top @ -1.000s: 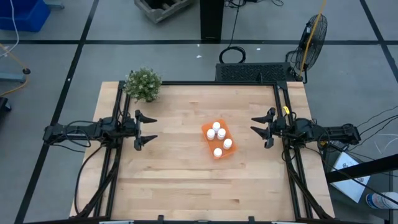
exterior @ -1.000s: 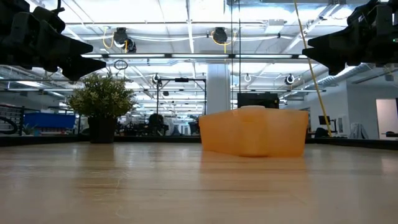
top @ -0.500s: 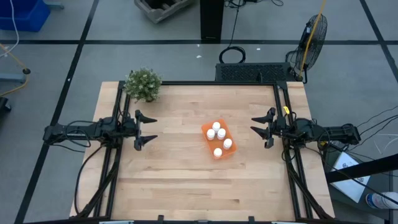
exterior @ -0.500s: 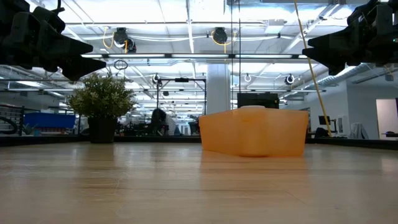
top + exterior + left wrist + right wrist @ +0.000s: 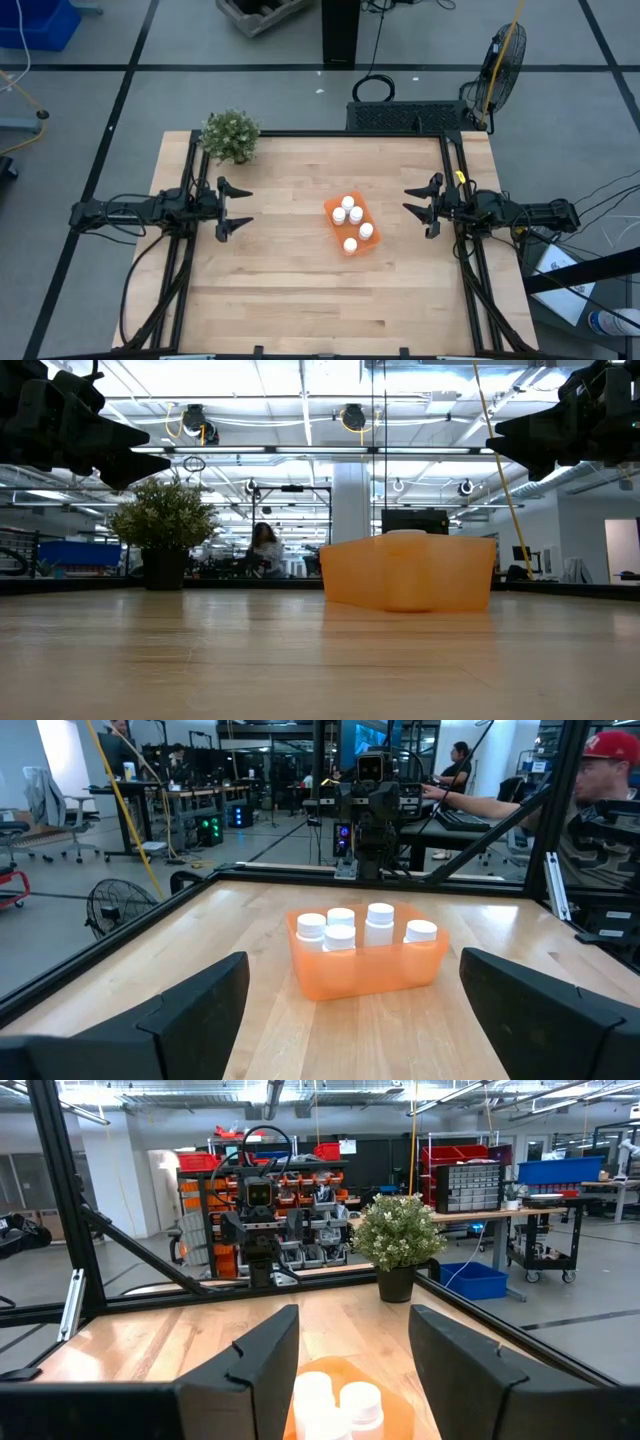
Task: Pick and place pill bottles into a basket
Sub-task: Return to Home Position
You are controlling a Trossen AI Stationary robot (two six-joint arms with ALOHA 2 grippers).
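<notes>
**All five bottles in the basket, both arms parked**

The left gripper (image 5: pixel 245 208) hangs over the left edge of the bench (image 5: pixel 300 290). Its fingers are spread wide and hold nothing. Its wrist view looks between them straight at the basket. The right gripper (image 5: pixel 410 203) mirrors it over the right edge, also spread apart and empty, and also facing the middle. Both are well apart from the basket, and in the low view both show high above the bench top.

Between the two arms, a little right of the bench's centre, the basket (image 5: pixel 328 210) lies turned at a slant. The bottles (image 5: pixel 356 213) are inside it. The high view shows five white caps and the left wrist view shows five upright bottles standing close together within the orange walls. None of them leans on the rim or pokes over it.

No bottle shows on the bench outside the basket in any view (the plant (image 5: pixel 230 135) at the far left corner is the only other thing standing on it). The picking and placing therefore looks finished. Judging by where the arms are, all that remains is for them to settle at rest. No bottle looks to need fetching or straightening.
</notes>
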